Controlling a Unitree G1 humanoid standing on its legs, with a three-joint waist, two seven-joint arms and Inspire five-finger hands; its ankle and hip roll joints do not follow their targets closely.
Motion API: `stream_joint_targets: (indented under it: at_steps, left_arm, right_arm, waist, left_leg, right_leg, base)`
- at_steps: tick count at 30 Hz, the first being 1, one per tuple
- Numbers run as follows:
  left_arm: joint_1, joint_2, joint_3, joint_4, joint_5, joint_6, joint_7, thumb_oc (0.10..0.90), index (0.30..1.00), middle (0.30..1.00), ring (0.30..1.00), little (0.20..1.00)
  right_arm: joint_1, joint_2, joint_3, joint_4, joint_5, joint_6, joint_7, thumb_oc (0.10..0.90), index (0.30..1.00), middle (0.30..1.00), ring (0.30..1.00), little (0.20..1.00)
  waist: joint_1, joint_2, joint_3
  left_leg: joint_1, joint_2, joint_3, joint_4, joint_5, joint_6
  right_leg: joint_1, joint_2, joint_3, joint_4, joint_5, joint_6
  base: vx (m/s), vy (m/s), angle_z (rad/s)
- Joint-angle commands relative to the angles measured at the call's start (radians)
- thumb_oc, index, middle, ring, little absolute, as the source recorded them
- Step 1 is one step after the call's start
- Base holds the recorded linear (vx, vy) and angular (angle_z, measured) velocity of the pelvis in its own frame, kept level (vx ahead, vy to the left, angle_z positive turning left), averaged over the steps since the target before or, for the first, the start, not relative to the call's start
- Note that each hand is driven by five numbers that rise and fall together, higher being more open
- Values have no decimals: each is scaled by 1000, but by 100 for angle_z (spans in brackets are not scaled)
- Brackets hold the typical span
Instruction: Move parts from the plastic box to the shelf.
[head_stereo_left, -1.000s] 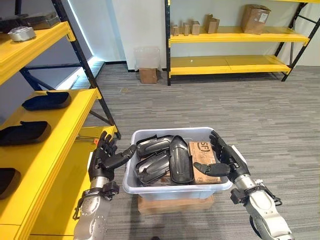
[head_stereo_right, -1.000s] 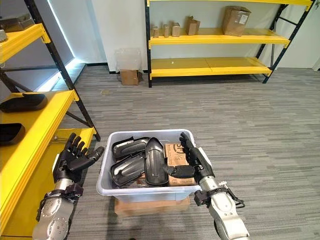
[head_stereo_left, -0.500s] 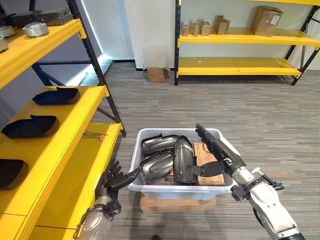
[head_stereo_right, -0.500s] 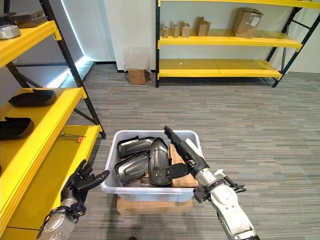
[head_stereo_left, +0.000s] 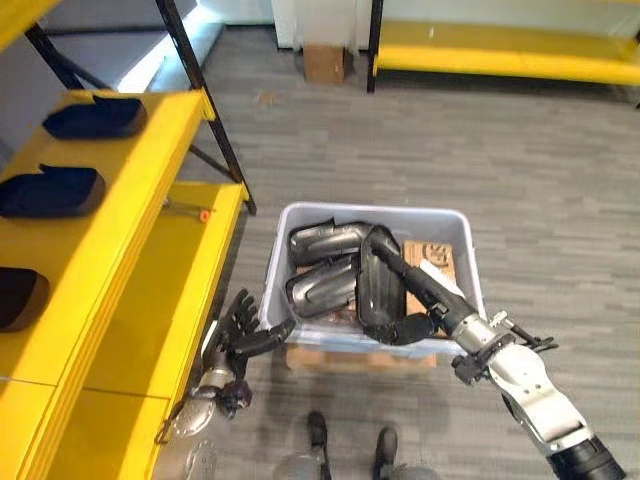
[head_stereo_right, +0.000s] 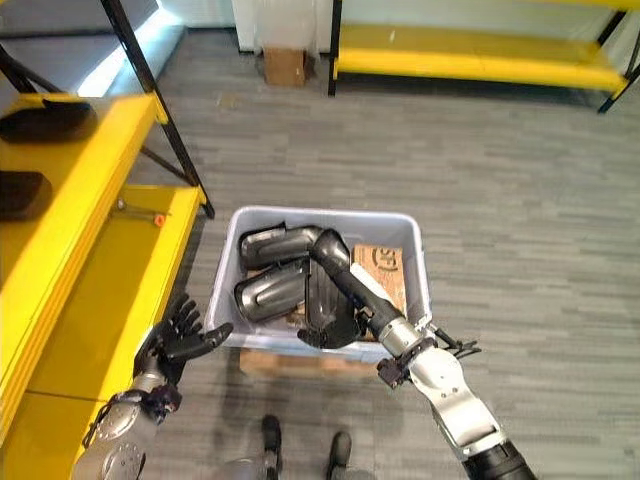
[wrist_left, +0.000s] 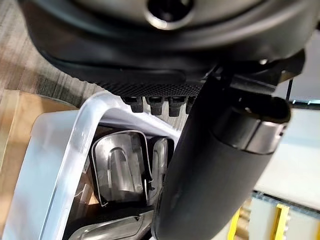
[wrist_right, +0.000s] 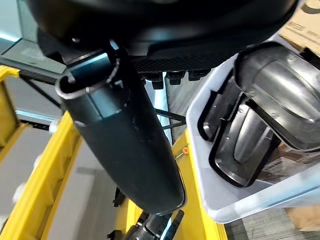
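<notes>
Dark moulded parts (head_stereo_left: 52, 190) are seen lying on the yellow metal shelf (head_stereo_left: 110, 250) at the left. The left hand (head_stereo_left: 238, 335) is held with fingers spread, empty, just beside the pale grey plastic box (head_stereo_left: 284, 225). Inside the box, a black curved part (head_stereo_left: 378, 285) lies beneath the straight fingers of the right hand (head_stereo_left: 425, 295), its thumb above the part's near end.

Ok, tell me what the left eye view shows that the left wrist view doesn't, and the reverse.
Left eye view: the yellow shelf holding dark parts, and the right hand, fingers straight, over a part in the plastic box. Left wrist view: a close look past the left hand into one part's hollow. Both: that box and its parts.
</notes>
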Motion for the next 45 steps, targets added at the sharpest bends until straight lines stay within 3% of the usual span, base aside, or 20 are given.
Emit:
stream_joint_targets:
  at_steps: [1, 9, 17, 23, 27, 34, 40, 45]
  left_arm:
    - [-69, 59, 22, -102, -22, -145, 36, 900, 1000, 1000, 1000, 1000]
    - [-128, 54, -3, -146, -22, -148, 68, 900, 1000, 1000, 1000, 1000]
    - [-157, 45, -9, -168, -17, -176, 77, 900, 1000, 1000, 1000, 1000]
    - [-195, 39, -13, -189, -32, -163, 85, 900, 1000, 1000, 1000, 1000]
    - [-196, 32, -19, -210, -38, -166, 80, 900, 1000, 1000, 1000, 1000]
    - [-186, 25, -17, -225, -37, -162, 81, 900, 1000, 1000, 1000, 1000]
    - [-180, 19, -32, -219, -63, -109, 47, 900, 1000, 1000, 1000, 1000]
    - [-167, 18, -46, -211, -70, -119, 38, 900, 1000, 1000, 1000, 1000]
  right_arm:
    - [-129, 2, 10, -70, -38, -100, -41, 900, 1000, 1000, 1000, 1000]
    - [-232, -8, 17, -49, -156, -80, -150, 900, 1000, 1000, 1000, 1000]
    - [-279, -15, 33, -62, -210, -63, -163, 900, 1000, 1000, 1000, 1000]
    - [-315, 0, 35, -77, -160, -15, -205, 900, 1000, 1000, 1000, 1000]
    - [-304, 25, 18, -88, -57, -8, -227, 900, 1000, 1000, 1000, 1000]
    - [-277, 58, -4, -112, -59, 5, -268, 900, 1000, 1000, 1000, 1000]
    - [-258, 79, -6, -99, -7, 26, -252, 900, 1000, 1000, 1000, 1000]
    - [-255, 77, -9, -87, -28, 9, -255, 900, 1000, 1000, 1000, 1000]
  waist:
    - [0, -42, -10]
    - [-8, -12, 76]
    - [-21, 7, 134]
    - [-30, 13, 160]
    - [-38, 18, 168]
    - [-46, 23, 166]
    - [-50, 28, 174]
    - [-51, 31, 179]
  left_leg:
    - [65, -30, -38, -8, -98, -28]
    - [1, -35, -29, -8, -74, -36]
    - [-35, -37, -5, -8, -64, -45]
    - [-53, -38, 1, -8, -61, -48]
    - [-51, -38, 8, -8, -62, -50]
    - [-40, -41, 16, -8, -66, -49]
    - [-29, -45, 26, -8, -71, -45]
    - [-24, -48, 30, -8, -72, -45]
  right_leg:
    - [-38, -39, 90, 2, 32, 83]
    - [-108, -33, 96, 19, 30, 73]
    - [-153, -33, 94, 26, 35, 73]
    - [-178, -32, 103, 36, 34, 72]
    - [-182, -32, 106, 41, 32, 72]
    - [-184, -36, 114, 56, 25, 74]
    - [-186, -41, 115, 70, 19, 76]
    - [-187, -43, 118, 75, 18, 77]
  base:
    - [-118, 20, -2]
    - [-88, 13, -3]
    - [-49, 9, -4]
    - [-27, 7, -3]
    - [-7, 6, -3]
    - [32, 10, -2]
    - [29, 3, -2]
    - [37, 8, -1]
